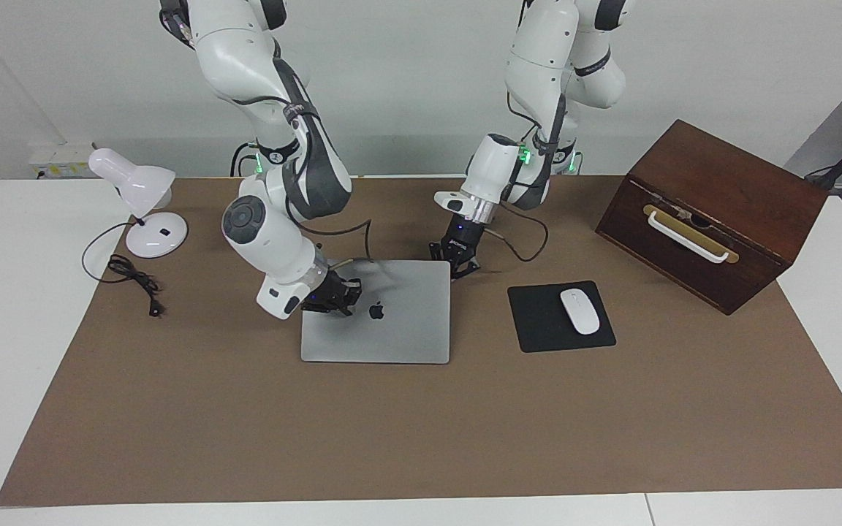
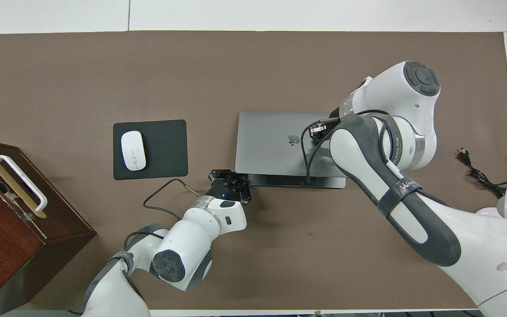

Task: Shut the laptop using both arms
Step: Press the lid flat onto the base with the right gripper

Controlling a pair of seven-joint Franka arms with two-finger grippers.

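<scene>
The silver-grey laptop point(image 1: 392, 329) lies in the middle of the brown mat, its lid lowered almost flat with the dark logo facing up. In the overhead view only a thin strip of the base point(image 2: 297, 181) shows at the edge nearer the robots. My right gripper point(image 1: 344, 296) point(image 2: 317, 132) is shut and rests on the lid beside the logo, toward the right arm's end. My left gripper point(image 1: 456, 264) point(image 2: 231, 178) is shut and sits low at the laptop's corner nearest the robots, toward the left arm's end.
A black mouse pad point(image 1: 538, 325) with a white mouse point(image 1: 579, 311) lies beside the laptop toward the left arm's end. A dark wooden box point(image 1: 713, 212) with a white handle stands past it. A white desk lamp point(image 1: 139, 201) and its cord point(image 1: 136, 285) sit at the right arm's end.
</scene>
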